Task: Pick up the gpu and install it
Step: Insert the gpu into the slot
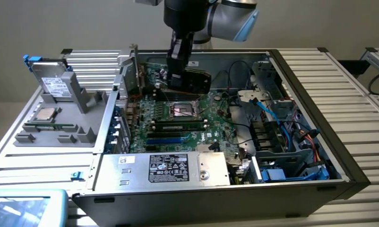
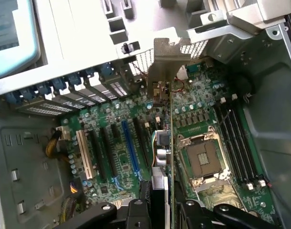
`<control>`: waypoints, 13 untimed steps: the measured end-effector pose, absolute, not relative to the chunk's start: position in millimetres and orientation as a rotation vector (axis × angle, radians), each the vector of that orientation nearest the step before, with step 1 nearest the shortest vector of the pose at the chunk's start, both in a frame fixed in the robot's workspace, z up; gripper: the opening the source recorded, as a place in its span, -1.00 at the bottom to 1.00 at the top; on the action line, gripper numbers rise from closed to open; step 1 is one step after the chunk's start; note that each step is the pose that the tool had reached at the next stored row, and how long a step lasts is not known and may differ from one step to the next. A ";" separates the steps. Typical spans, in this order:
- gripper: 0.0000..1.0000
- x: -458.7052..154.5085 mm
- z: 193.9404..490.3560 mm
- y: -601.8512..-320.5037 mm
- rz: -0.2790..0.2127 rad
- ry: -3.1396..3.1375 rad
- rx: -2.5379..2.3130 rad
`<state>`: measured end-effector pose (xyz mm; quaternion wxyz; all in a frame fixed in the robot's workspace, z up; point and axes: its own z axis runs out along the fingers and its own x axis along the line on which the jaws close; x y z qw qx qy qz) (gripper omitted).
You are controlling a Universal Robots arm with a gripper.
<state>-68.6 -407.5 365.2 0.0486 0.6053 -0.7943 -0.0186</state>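
**Gpu held on edge beside the CPU socket**

The gripper is clamped on the gpu. A dark finger presses on each face of the thin card, so the jaws stand narrow with the card between them. In the wrist view the card is seen edge-on and upright. It runs just beside the CPU socket, on the side of the socket that faces the expansion slots. Its silver bracket is at the end farthest from the gripper, well beyond the socket, near the vented openings in the case wall. The blue slot lies farther from the socket than the card does. Whether the card's lower edge touches the board cannot be told.

In the exterior view the gripper hangs over the board just beyond the CPU socket. The gpu stands upright higher in the exterior view than the socket, inside the case. One memory stick lies just on the near side of the socket, between it and the power supply. Well apart from the socket, outside the case on the exterior view's left, a grey drive stands upright.
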 end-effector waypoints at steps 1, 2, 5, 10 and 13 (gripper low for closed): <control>-0.43 -68.6 365.0 -407.4 -0.055 -2.404 1.867; -0.43 -68.6 364.9 -407.4 -0.054 -2.388 1.888; -0.43 -68.6 364.7 -407.5 -0.045 -2.337 1.954; -0.43 -68.5 363.5 -407.4 -0.014 -2.267 2.064; -0.43 -68.5 362.5 -407.4 -0.009 -2.220 2.116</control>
